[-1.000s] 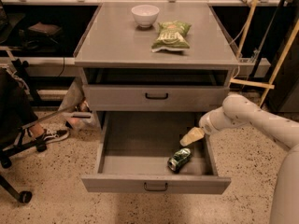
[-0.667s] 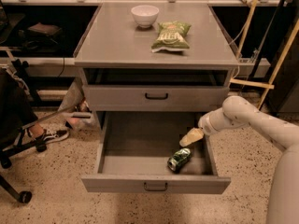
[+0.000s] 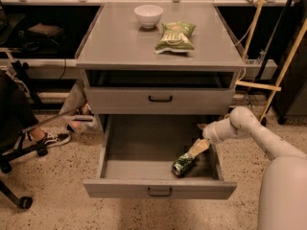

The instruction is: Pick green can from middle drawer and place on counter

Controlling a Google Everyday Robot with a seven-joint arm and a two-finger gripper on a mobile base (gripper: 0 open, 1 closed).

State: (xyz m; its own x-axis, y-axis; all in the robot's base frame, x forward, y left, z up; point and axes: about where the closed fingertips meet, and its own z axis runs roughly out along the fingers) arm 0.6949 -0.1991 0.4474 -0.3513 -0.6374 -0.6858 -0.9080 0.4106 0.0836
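The green can (image 3: 183, 164) lies tilted on its side on the floor of the open middle drawer (image 3: 111, 150), near its right front corner. My gripper (image 3: 198, 148) reaches into the drawer from the right on the white arm (image 3: 249, 128). It sits just above and behind the can's upper end, very close to it or touching it. The counter (image 3: 120, 42) is the grey top of the cabinet, above both drawers.
A white bowl (image 3: 148, 15) and a flat green-and-white snack bag (image 3: 175, 36) lie on the counter. A closed drawer front with a dark handle (image 3: 160, 98) sits above the open drawer. A chair base and a person's shoe (image 3: 53, 139) are at the left, with wooden poles (image 3: 283, 71) at the right.
My gripper has moved a little lower and closer to the can's upper end. The can has not moved.
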